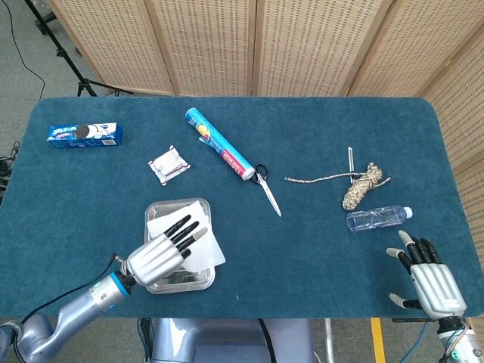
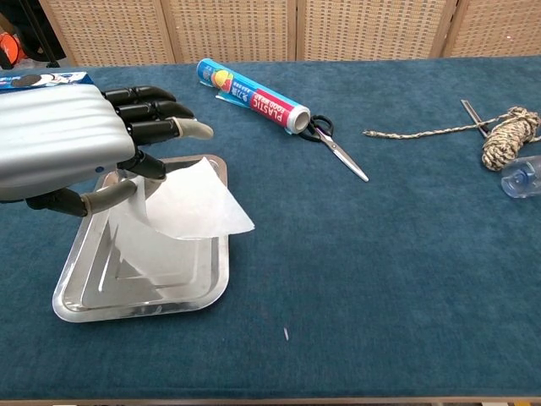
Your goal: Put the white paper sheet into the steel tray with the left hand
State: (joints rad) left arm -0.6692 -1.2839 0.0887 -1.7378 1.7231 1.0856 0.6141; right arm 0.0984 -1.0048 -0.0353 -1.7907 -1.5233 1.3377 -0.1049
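The steel tray [image 1: 177, 204] lies near the table's front left, also seen in the chest view as the steel tray [image 2: 144, 303]. My left hand [image 1: 162, 253] hovers over it, its fingers pointing to the far right. In the chest view my left hand [image 2: 72, 148] pinches one edge of the white paper sheet [image 2: 196, 207] between thumb and a finger. The sheet [image 1: 210, 246] droops into the tray, and its right corner hangs just past the tray's right rim. My right hand [image 1: 430, 281] rests open at the front right corner, fingers spread, holding nothing.
A blue cookie pack [image 1: 85, 134] lies far left and a small wrapped packet [image 1: 169, 163] behind the tray. A plastic-wrap roll [image 2: 252, 95] and scissors [image 2: 340, 152] lie mid-table. A rope bundle [image 1: 361, 185] and a water bottle [image 1: 378, 218] sit right.
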